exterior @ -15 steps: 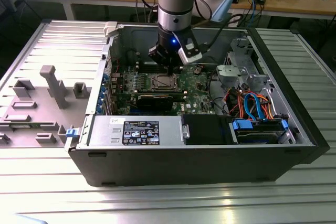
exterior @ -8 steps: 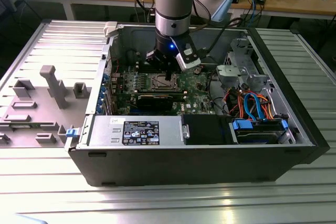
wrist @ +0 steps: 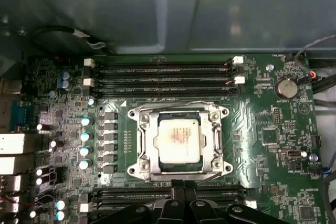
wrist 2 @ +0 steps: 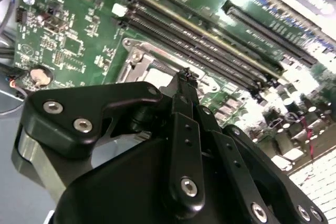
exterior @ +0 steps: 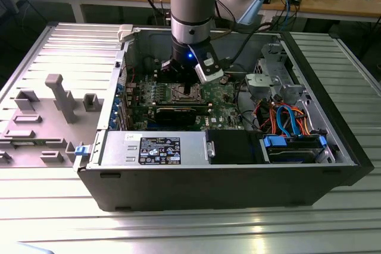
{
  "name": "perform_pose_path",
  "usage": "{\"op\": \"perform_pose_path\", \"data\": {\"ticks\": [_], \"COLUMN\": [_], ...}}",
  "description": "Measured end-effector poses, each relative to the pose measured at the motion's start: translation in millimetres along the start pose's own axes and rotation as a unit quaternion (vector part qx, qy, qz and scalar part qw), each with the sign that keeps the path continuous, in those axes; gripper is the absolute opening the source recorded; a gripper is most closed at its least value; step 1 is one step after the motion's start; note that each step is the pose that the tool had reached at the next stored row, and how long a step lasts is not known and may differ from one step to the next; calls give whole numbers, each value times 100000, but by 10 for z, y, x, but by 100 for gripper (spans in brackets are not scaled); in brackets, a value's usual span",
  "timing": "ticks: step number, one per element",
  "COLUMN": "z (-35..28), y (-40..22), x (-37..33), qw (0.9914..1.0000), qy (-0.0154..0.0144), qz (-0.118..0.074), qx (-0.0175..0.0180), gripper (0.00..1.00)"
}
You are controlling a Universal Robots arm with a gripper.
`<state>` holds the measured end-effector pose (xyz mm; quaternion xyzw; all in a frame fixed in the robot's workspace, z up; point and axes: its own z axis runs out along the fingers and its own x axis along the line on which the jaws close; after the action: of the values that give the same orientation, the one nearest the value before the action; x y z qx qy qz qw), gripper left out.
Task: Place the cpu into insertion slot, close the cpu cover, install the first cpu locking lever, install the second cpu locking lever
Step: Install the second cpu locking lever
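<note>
Arm reaches down into the open computer case (exterior: pixel 238 171) on the metal counter (exterior: pixel 178 230). Pincer (wrist 2: pixel 185 75) hangs just above the socket edge, fingers pressed together, holding nothing. In the first wrist view the cpu (wrist: pixel 179 140) sits flat in the insertion slot (wrist: pixel 212 162) on the green board (wrist: pixel 273 145), with the cpu cover (wrist: pixel 147 145) closed around it. Thin wire levers (wrist: pixel 178 103) run along the frame edges. Long black memory slots (wrist: pixel 163 77) lie on both sides of the socket.
</note>
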<state>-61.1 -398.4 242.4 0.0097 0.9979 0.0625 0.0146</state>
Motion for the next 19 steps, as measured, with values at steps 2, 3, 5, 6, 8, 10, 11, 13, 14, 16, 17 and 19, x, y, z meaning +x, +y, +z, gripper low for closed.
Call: {"op": "perform_pose_path", "data": {"ticks": [2, 3, 5, 6, 8, 10, 11, 13, 14, 16, 17, 19], "z": [0, 2, 8, 16, 40, 79, 93, 124, 140, 167, 179, 189], "y": [-30, -37, -46, -48, -53, -58, -60, -64, -66, -71, -73, -77], "x": [35, 52, 89, 103, 132, 150, 152, 164, 169, 180, 185, 187], "qw": [100000, 100000, 100000, 100000, 100000, 100000, 100000, 100000, 100000, 100000, 100000, 100000], "qy": [2, 0, 4, -3, 3, 5, 5, 7, 16, 24, 30, 32], "qz": [-3, -3, -10, -4, -1, -2, -17, -53, -95, -165, -197, -225], "qx": [-4, -5, 5, -8, 1, 3, 1, -2, 0, -15, -23, -27], "gripper": [11, 11, 11, 11, 11, 11, 11, 11, 11, 11, 11, 11]}}
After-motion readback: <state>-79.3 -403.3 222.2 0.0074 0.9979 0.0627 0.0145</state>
